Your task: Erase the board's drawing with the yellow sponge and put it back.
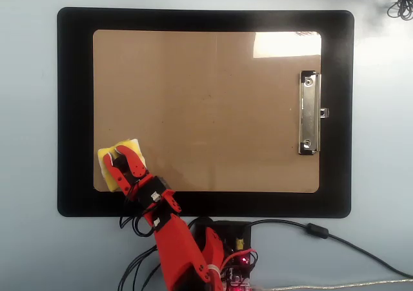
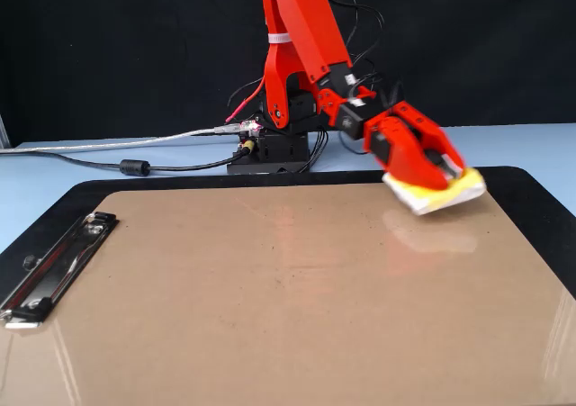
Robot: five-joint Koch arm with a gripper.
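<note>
Over the board's (image 1: pixel 206 97) corner, the tool (image 1: pixel 120 158) grips and half hides the yellow sponge (image 1: pixel 108 172).
</note>
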